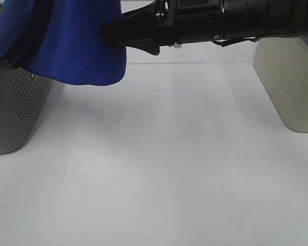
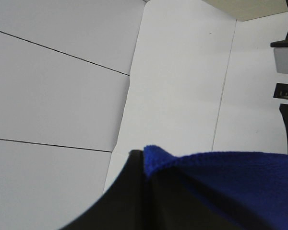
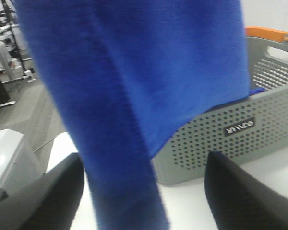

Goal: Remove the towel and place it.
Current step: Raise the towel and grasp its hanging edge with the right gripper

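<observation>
The royal-blue towel (image 1: 66, 41) hangs lifted at the top left of the exterior high view, with its lower edge hanging free in front of the grey perforated basket (image 1: 15, 102). My left gripper (image 2: 146, 160) is out of the exterior view. Its wrist view shows a black finger (image 2: 127, 196) pressed against a towel (image 2: 221, 182) edge, so it is shut on the cloth. My right arm reaches across the top, and the right gripper (image 1: 110, 33) is at the towel's right side. In the right wrist view its fingers (image 3: 240, 191) stand wide apart, with the towel (image 3: 134, 96) hanging between them.
The white table (image 1: 159, 164) spreads below. A beige-grey box (image 1: 292, 82) stands at the right edge. The basket (image 3: 221, 129) has an orange handle (image 3: 266, 32) and holds more blue cloth. Room clutter lies beyond the table.
</observation>
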Controlling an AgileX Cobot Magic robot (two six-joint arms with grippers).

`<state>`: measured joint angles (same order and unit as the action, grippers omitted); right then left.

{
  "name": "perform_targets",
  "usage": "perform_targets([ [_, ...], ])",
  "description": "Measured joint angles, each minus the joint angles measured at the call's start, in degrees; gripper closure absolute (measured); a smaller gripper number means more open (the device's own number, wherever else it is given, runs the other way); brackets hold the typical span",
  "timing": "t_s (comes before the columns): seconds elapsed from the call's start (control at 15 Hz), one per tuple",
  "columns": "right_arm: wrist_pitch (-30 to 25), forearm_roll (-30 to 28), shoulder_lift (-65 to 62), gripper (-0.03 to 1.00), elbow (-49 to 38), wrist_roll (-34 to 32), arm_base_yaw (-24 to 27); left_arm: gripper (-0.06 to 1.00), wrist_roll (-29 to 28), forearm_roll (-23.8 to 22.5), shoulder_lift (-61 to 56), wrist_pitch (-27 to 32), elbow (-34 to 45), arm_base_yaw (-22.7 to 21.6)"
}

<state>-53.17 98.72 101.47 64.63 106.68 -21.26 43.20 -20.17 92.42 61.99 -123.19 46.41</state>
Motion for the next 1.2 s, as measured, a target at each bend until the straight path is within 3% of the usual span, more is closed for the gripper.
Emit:
perform_targets([
  [0.13, 4.58, 0.34, 0.40, 0.27, 0.00, 1.20, 0.06, 0.94, 0.00, 0.86, 0.00, 0.40, 0.00, 0.00],
  [0.27, 4.24, 0.40, 1.49, 0.28, 0.06, 1.32, 0.06, 0.94, 0.00, 1.03, -0.06, 1.09, 0.00, 0.00],
  [0.33, 0.34, 0.34, 2.23, 0.28, 0.11, 1.89, 0.06, 0.94, 0.00, 1.03, -0.06, 1.43, 0.00, 0.00],
  [0.4, -9.80, 0.40, 3.32, 0.29, 0.11, 5.44, 0.06, 0.94, 0.00, 1.03, -0.06, 1.43, 0.00, 0.00],
  [0.6, -14.95, 0.46, 3.44, 0.29, 0.11, 7.28, 0.06, 0.94, 0.00, 1.09, -0.06, 1.43, 0.00, 0.00],
  [0.73, -15.70, -0.63, 3.44, 0.30, 0.11, 7.28, 0.06, 0.94, 0.00, 0.74, -0.06, 1.43, 0.00, 0.06],
  [1.0, -15.87, -4.53, 3.44, 0.41, 0.11, 7.10, 0.06, 0.94, 0.00, 0.17, -0.06, 1.49, 0.00, 0.06],
  [1.2, -12.49, -7.39, 3.95, 0.48, 0.11, 6.07, 0.06, 0.94, 0.00, -0.17, -0.06, 1.49, 0.00, 0.06],
])
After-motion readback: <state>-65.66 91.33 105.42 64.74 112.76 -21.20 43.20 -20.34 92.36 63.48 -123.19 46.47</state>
